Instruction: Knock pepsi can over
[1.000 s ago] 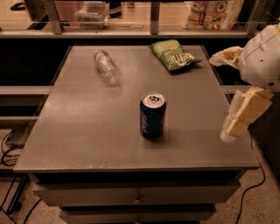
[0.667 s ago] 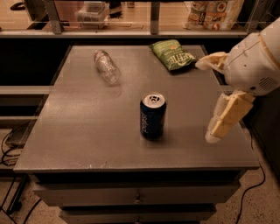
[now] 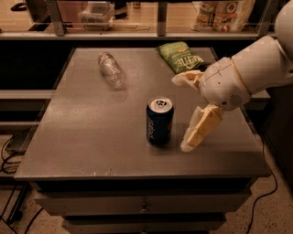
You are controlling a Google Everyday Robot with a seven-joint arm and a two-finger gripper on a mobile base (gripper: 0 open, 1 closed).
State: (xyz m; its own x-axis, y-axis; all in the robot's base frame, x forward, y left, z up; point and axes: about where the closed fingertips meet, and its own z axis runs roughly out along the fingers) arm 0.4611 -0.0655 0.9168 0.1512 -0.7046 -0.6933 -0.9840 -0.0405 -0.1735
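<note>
The pepsi can [image 3: 160, 121] is dark blue with a silver top. It stands upright near the middle front of the grey table [image 3: 82, 137]. My gripper [image 3: 181, 113] comes in from the right, just to the right of the can and close to it. It is open and empty. One cream finger [image 3: 185, 78] points left above and behind the can. The other finger [image 3: 200, 130] hangs down beside the can's right side, its tip near the tabletop. I see a small gap between the can and the lower finger.
A clear plastic bottle [image 3: 111, 70] lies on its side at the back left of the table. A green chip bag [image 3: 180, 56] lies at the back right. A shelf with containers [image 3: 96, 11] runs behind the table. Cables lie on the floor at left.
My arm and gripper have moved left across the table, from its right edge to right beside the can. The can, bottle and bag have not moved.
</note>
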